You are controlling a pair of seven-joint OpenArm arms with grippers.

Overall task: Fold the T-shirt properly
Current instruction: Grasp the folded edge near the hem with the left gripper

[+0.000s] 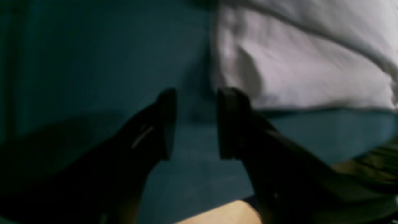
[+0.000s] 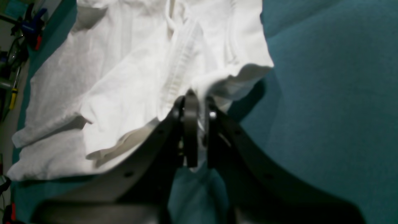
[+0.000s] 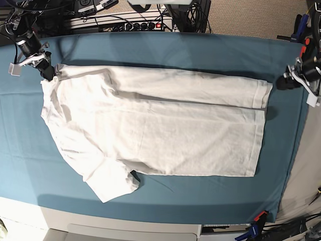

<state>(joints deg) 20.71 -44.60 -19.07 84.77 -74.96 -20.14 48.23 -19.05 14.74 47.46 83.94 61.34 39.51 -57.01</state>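
Surface: teal cloth (image 3: 165, 47) over the table, on which we find all items listed.
Background: cables and a power strip (image 3: 125, 22) behind the far edge; clamps at the near corner.
T-shirt (image 3: 155, 130): white, wrinkled, lying lengthwise across the cloth, far long edge folded over toward the middle, one short sleeve (image 3: 113, 183) sticking out at the near side.
Right gripper (image 2: 199, 102): we see its claw pinched together on a bunched edge of the T-shirt beside the ribbed collar (image 2: 178, 74).
Left gripper (image 1: 196, 121): claw apart, nothing between the fingers, just beside the shirt's hem corner, over bare teal cloth.
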